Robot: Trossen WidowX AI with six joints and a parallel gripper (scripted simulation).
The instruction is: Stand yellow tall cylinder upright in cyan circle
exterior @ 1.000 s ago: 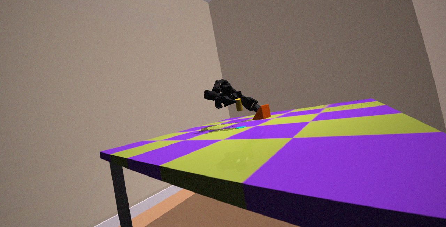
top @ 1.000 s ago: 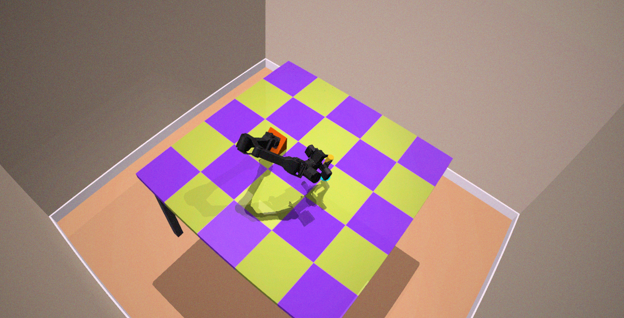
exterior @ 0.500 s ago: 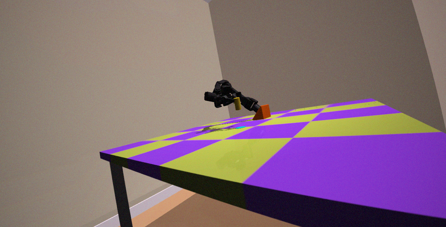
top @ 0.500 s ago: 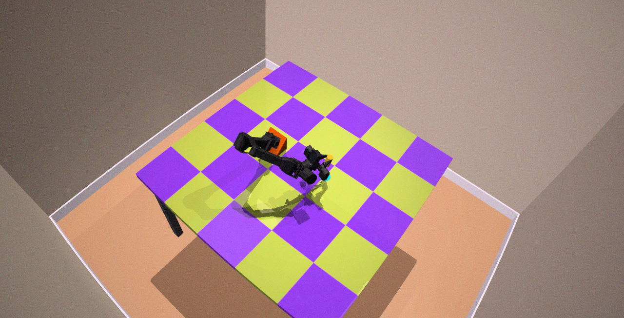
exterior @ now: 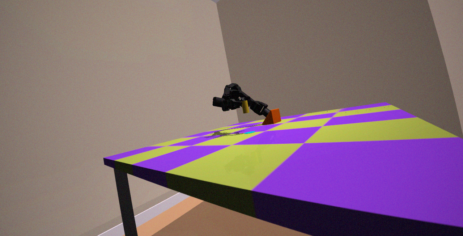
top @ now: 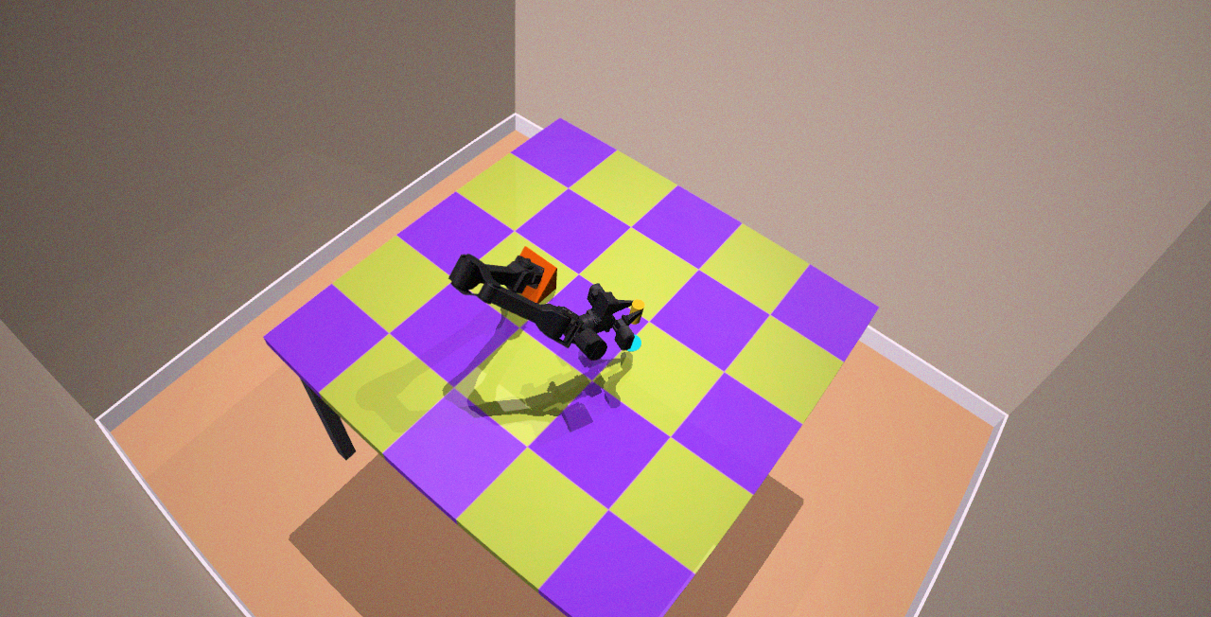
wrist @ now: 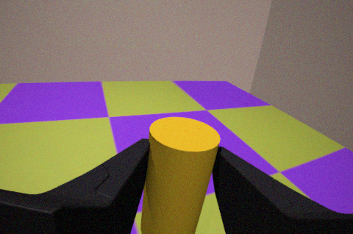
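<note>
The yellow tall cylinder (top: 638, 308) (exterior: 245, 106) (wrist: 180, 179) is held off the table, close to upright with a slight tilt. Its flat top faces up in the wrist view. My gripper (top: 636, 313) (exterior: 244, 104) (wrist: 182, 151) is shut on it, one black finger on each side near its upper part. The cyan circle (top: 635, 343) (exterior: 249, 132) lies flat on the table. In the exterior view the cylinder hangs well above it, with a gap between. The circle is partly hidden by the gripper in the top view and does not show in the wrist view.
The checkered purple and yellow-green table (top: 609, 465) (exterior: 356, 169) carries an orange wedge block (top: 532, 260) (exterior: 274, 117) at the arm's base. The black arm (top: 520, 305) reaches out from there, and its shadow falls across the table.
</note>
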